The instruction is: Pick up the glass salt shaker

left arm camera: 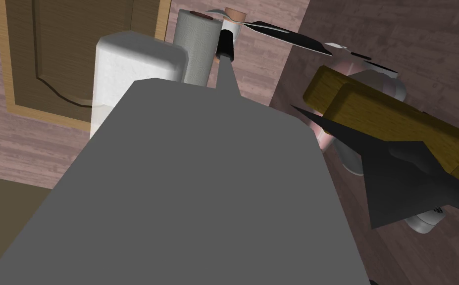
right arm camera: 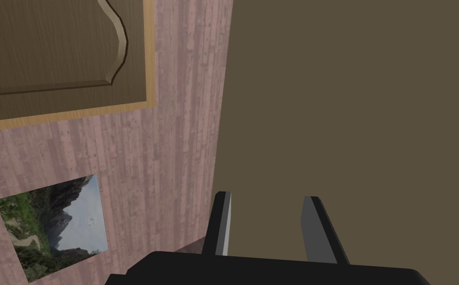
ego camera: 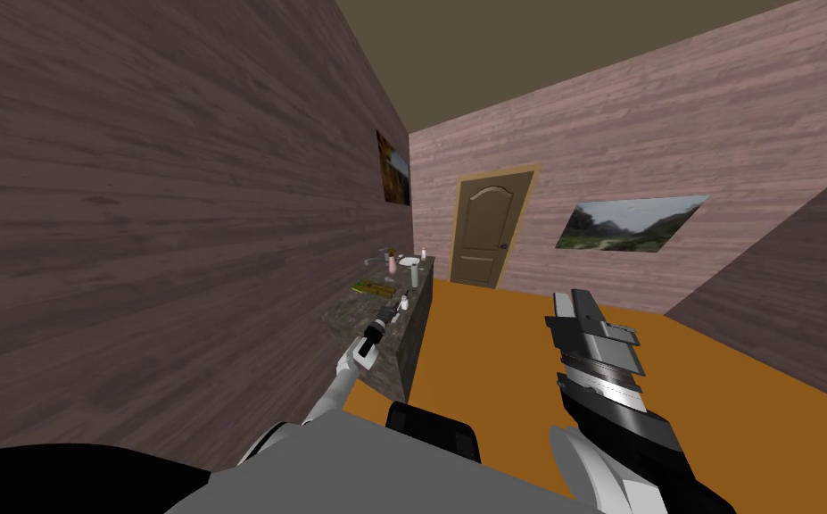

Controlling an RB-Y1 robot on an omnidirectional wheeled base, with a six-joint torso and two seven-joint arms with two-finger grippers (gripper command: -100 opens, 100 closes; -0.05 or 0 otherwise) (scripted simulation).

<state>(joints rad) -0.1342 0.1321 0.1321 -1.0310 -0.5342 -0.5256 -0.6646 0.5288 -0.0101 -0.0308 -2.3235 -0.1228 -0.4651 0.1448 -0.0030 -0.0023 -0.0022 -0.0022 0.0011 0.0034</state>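
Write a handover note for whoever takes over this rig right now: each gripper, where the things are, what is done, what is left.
Left gripper: out over the counter, right at the shaker; grasp unclear.
Right gripper: open, empty, raised away from the counter.
The shaker is white and seems to stand on the counter, just short of the paper roll.
Done: the reach.
Left: make sure of the grip, then lift.

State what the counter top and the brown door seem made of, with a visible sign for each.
Mottled grey-brown counter top: probably stone, from its speckled pattern; possibly laminate. Brown arched-panel door: likely matt wood, showing faint grain and a carved panel.
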